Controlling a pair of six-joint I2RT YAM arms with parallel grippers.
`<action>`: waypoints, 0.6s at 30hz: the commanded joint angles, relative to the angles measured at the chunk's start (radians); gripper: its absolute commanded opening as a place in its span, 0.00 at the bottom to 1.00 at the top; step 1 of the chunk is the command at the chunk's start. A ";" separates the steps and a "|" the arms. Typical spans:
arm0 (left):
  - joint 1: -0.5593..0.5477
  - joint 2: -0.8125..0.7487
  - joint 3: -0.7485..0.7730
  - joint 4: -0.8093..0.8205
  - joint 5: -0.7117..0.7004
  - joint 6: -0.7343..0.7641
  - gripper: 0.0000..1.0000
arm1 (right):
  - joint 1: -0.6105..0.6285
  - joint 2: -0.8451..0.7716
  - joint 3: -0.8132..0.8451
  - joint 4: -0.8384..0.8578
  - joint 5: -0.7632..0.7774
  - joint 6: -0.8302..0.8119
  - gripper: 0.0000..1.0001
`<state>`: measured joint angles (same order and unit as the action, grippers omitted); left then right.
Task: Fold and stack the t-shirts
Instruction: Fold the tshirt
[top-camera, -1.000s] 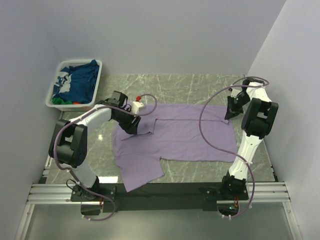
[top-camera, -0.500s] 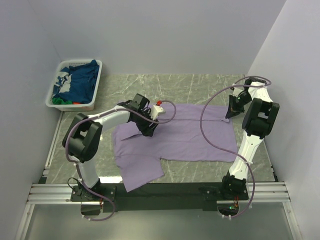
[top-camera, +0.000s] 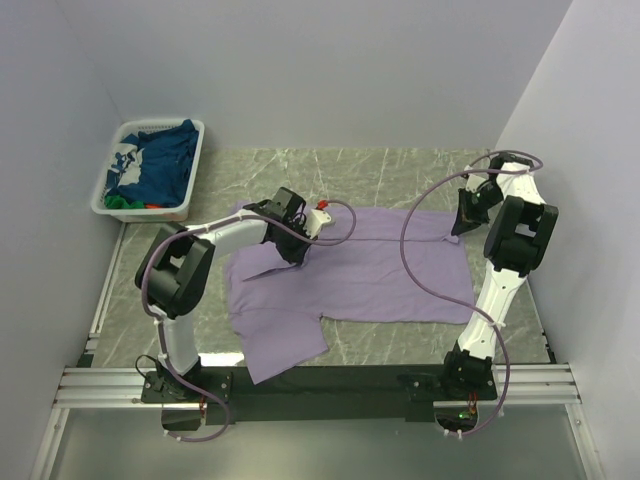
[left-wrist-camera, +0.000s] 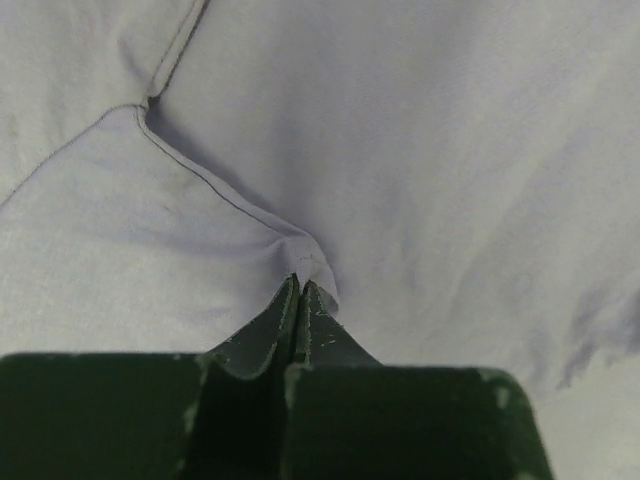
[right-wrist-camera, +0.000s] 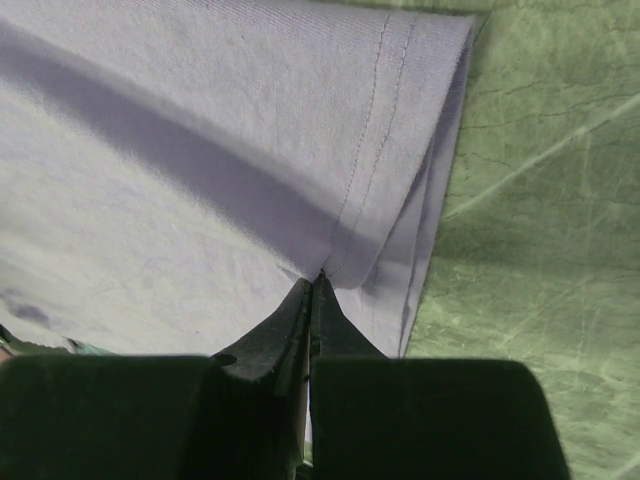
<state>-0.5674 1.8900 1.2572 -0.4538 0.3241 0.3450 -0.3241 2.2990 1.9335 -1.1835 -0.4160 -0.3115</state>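
Note:
A large lavender t-shirt (top-camera: 370, 270) lies spread flat on the green marble table, one sleeve reaching toward the near edge. My left gripper (top-camera: 298, 250) sits on its upper left part. In the left wrist view that gripper (left-wrist-camera: 300, 285) is shut on a small pinched ridge of the lavender cloth (left-wrist-camera: 420, 150). My right gripper (top-camera: 462, 225) is at the shirt's far right corner. The right wrist view shows it (right-wrist-camera: 318, 280) shut on the stitched hem, where the lavender cloth (right-wrist-camera: 200, 120) is doubled over. More t-shirts fill the basket: a navy one with white print (top-camera: 160, 165), green (top-camera: 120, 203) and red (top-camera: 152, 207).
The white slatted basket (top-camera: 197, 160) stands at the far left corner against the wall. Walls close in the table on the left, back and right. Bare marble (top-camera: 400, 170) shows behind the shirt. Cables loop over both arms.
My left gripper has swung right from the shirt's left sleeve to its upper left part and shut on the cloth there. The right gripper has stayed at the far right corner, gripping the hem.

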 joint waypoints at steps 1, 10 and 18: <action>-0.005 -0.080 0.011 -0.035 0.007 0.021 0.01 | -0.015 0.013 0.059 -0.024 0.006 -0.009 0.00; 0.009 -0.158 0.001 -0.186 0.075 0.112 0.01 | -0.024 0.036 0.130 -0.056 0.048 -0.021 0.00; 0.011 -0.092 0.011 -0.220 0.141 0.140 0.01 | -0.024 0.059 0.059 -0.024 0.147 -0.057 0.02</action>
<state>-0.5583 1.7798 1.2552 -0.6231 0.4030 0.4503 -0.3367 2.3463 2.0098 -1.2133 -0.3370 -0.3386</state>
